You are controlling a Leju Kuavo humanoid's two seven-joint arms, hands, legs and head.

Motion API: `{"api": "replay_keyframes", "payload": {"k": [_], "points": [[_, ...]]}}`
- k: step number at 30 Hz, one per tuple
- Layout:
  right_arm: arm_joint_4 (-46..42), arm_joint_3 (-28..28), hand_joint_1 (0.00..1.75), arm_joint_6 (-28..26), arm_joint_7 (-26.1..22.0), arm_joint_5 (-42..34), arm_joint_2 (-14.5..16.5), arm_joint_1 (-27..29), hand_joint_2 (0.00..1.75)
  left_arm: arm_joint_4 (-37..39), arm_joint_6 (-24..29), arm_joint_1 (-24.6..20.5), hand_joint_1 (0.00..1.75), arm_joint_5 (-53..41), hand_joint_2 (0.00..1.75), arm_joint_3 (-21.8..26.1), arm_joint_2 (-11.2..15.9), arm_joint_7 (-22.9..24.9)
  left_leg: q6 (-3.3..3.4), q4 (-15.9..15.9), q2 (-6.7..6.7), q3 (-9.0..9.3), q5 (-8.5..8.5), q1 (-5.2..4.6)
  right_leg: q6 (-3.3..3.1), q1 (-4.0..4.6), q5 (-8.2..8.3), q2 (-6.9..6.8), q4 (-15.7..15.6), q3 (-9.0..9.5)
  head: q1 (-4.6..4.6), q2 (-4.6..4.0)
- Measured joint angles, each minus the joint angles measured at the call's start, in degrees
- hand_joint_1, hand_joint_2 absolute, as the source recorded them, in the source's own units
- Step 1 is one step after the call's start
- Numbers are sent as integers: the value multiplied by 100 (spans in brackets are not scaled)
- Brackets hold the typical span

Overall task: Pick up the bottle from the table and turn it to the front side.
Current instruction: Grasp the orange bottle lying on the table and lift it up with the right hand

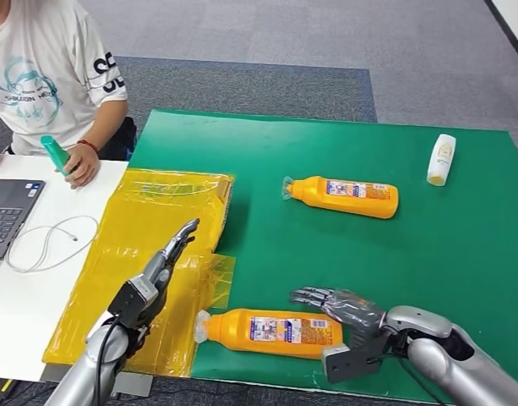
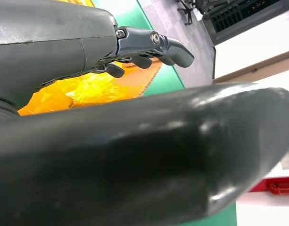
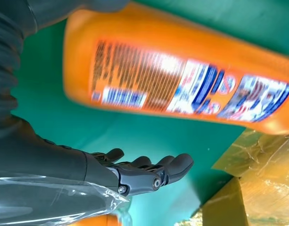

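Note:
An orange bottle (image 1: 269, 330) with a printed label lies on its side at the near edge of the green table mat (image 1: 434, 254), cap toward the left. My right hand (image 1: 335, 306) hovers just behind its base end, fingers stretched out and holding nothing. In the right wrist view the bottle (image 3: 178, 80) lies alongside the straight fingers (image 3: 150, 172), apart from them. A second orange bottle (image 1: 346, 196) lies on its side farther back. My left hand (image 1: 160, 266) is raised over the yellow plastic bag (image 1: 148, 245), fingers (image 2: 153, 44) extended and empty.
A small white bottle (image 1: 441, 159) lies at the far right of the mat. A white table on the left holds a laptop (image 1: 8, 211) and a cable (image 1: 49, 241). A person (image 1: 46, 76) sits behind it holding a teal object (image 1: 54, 152).

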Motion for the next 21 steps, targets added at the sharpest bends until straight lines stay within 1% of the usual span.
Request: {"api": "replay_keyframes", "payload": {"k": [7,12,21], "points": [[-210,68,0,167,67,-7,-135,-286,175,-28,-1,34,0,-34,0,69,24,-3,-2,0,0,1,2,2,0,2,0,0,1,0,0,1],[-211,212,0,304,235,-28,-174,-556,175,-50,-1,37,0,-43,0,106,34,-9,-1,0,0,1,1,1,0,2,-1,-1,1,1,1,1],[-41,682,0,494,580,57,-170,-1133,175,-67,-5,38,0,-51,0,131,43,-17,-1,0,-1,0,2,1,0,2,-1,-3,1,1,-1,0]]}}
